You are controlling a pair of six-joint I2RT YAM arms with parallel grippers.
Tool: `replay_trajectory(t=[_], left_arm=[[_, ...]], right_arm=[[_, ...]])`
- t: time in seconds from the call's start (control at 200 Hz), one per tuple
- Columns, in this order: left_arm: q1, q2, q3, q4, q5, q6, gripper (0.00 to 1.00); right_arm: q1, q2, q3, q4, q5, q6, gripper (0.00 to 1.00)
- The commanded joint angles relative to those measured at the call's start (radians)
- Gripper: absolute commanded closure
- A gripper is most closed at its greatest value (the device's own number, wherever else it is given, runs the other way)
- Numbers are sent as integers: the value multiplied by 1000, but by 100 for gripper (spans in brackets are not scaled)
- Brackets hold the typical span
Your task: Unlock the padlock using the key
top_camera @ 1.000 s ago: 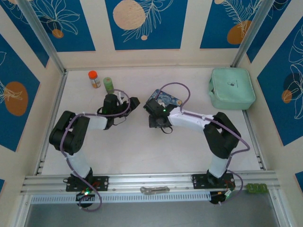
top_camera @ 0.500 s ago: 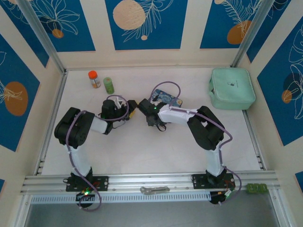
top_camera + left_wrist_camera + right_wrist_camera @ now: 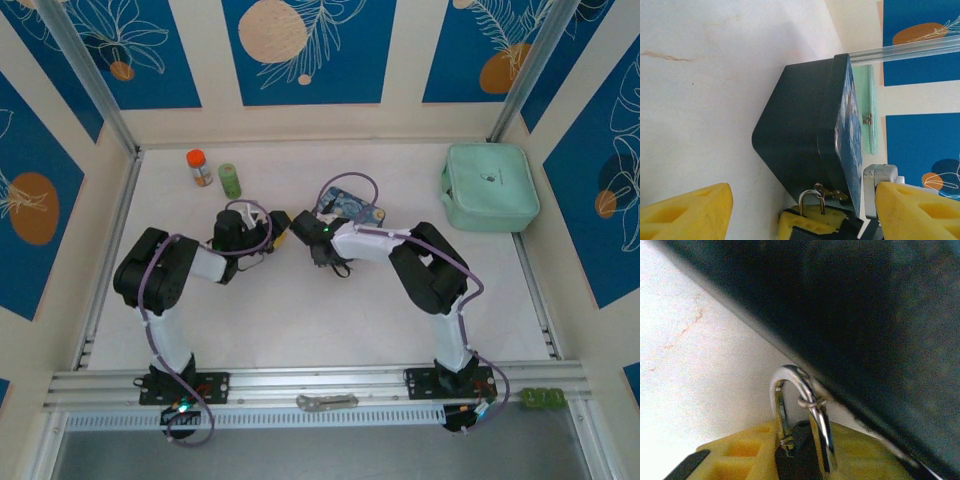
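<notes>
Looks like the steady-the-lock step, with nothing unlocked yet. Spotted the padlock [image 3: 819,430] hooked through the little clasp on the side of the tin [image 3: 800,140], low down by the table [image 3: 700,100], with the shackle closed and the dark body pointing away from the tin. Sitting right between the yellow pads of the right claw [image 3: 795,455] too. Reads as pinched on the body, snug on both sides, though hard to swear to the firmness from this close.

Over on the other side, got the left claw [image 3: 282,226] just beside the tin, spread wide with nothing in between.

So basically: holding sorted, keying not started.

Next up, just guessing: hold the right grip firm to stop any swinging on the clasp, get the key into the left claw by its head, then line the blade up with the keyhole end of the body. Can't tell the keyhole's direction, probably buried between the pads, so may need to tilt the body up first. Tiny parts, so go slow and straight in, then twist.
</notes>
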Motion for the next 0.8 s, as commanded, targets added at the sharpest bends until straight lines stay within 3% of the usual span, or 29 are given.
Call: replay_trajectory(t=[0.0, 0.13, 0.27, 0.505, 0.795], left_arm=[[11, -31, -12, -3, 15, 23, 25], [15, -10, 47, -22, 24, 45, 26], [14, 5, 216, -200, 7, 158, 25], [-18, 87, 445, -486, -16, 335, 25], [-53, 200, 536, -551, 20, 373, 33]], right_arm=[[-9, -53, -53, 66, 0, -42, 79], [-15, -73, -81, 113, -20, -125, 88], [-39, -75, -94, 140, -52, -242, 100], [-86, -140, -191, 302, -201, -456, 100], [-122, -153, -227, 351, -290, -539, 100]])
